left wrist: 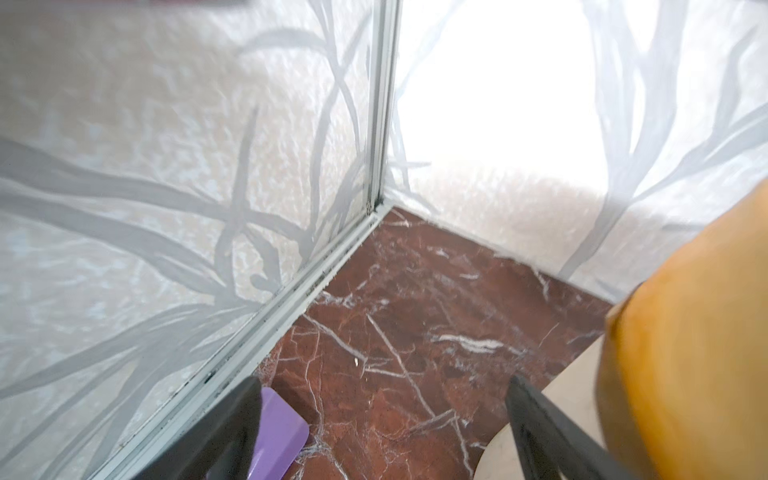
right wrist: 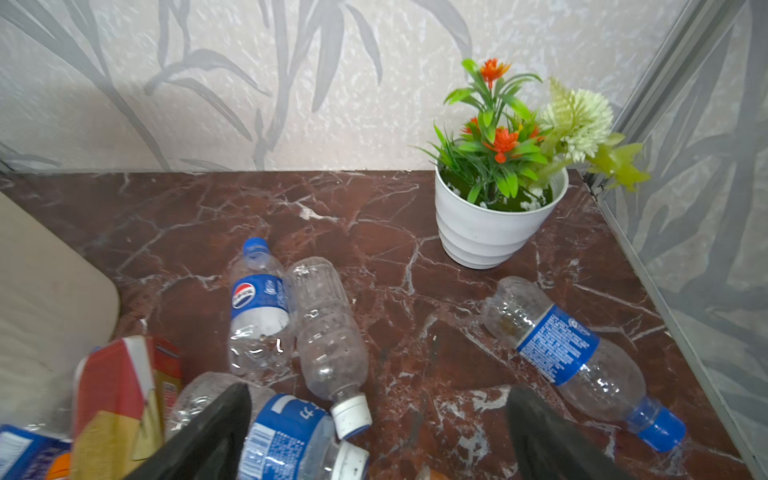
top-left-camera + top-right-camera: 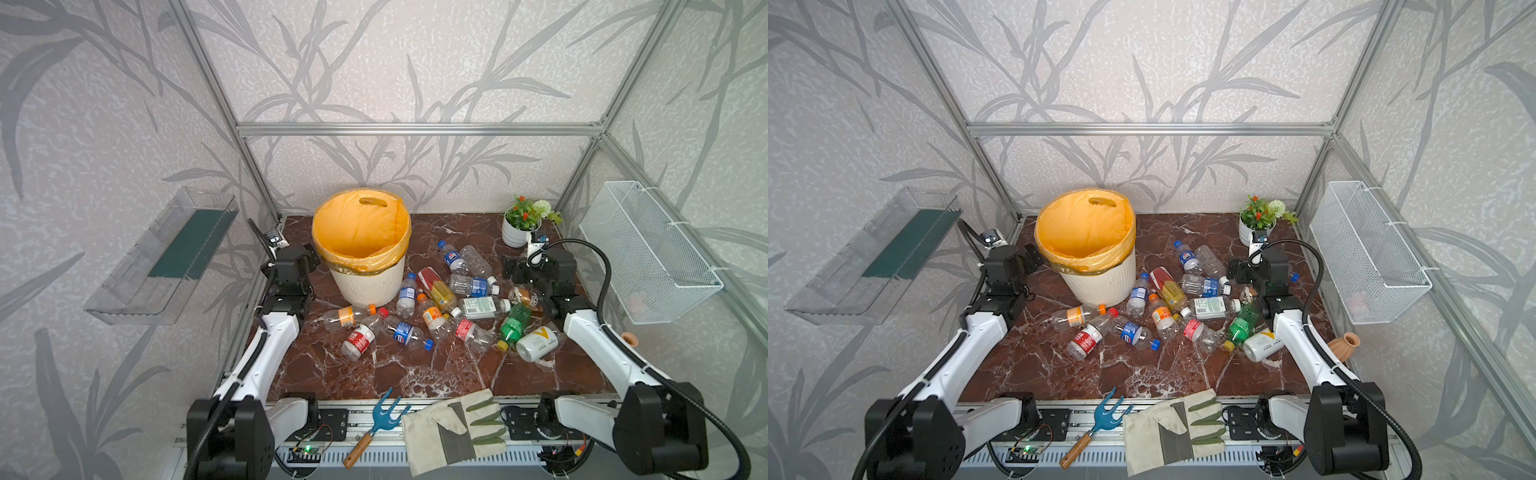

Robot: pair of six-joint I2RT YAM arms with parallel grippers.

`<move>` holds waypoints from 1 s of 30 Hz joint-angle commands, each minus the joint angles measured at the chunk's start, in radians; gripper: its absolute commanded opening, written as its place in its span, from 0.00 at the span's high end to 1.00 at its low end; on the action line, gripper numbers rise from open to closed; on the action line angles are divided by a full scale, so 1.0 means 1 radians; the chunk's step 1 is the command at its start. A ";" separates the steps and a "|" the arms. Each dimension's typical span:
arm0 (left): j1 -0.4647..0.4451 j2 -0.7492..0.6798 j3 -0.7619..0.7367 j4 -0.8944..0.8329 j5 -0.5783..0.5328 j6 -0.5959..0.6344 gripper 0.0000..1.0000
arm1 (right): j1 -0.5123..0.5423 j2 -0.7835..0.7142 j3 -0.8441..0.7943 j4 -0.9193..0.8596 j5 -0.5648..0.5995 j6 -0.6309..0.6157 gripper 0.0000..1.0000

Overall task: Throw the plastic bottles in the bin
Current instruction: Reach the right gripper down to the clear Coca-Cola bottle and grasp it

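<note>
Step 1, I judge: the bin (image 3: 368,286) holds nothing and the bottles (image 3: 432,318) lie flat on the table (image 3: 316,374) just right of it. Both grippers are released and empty, the left gripper (image 1: 382,384) beside the bin, the right gripper (image 2: 378,390) over a blue-label bottle (image 2: 286,436). It lies crosswise, white cap (image 2: 347,459) toward the right arm; the wrist likely needs turning before descending.

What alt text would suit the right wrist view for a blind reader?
Plastic bottles lie scattered on a red marble table, seen from just above the robot's open right tool. A white flower pot stands by the back wall; the cream bin edges in.
</note>
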 commanded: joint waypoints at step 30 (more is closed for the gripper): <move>0.006 -0.132 0.129 -0.428 0.048 -0.167 0.01 | 0.502 0.345 0.211 -0.891 0.000 0.174 0.23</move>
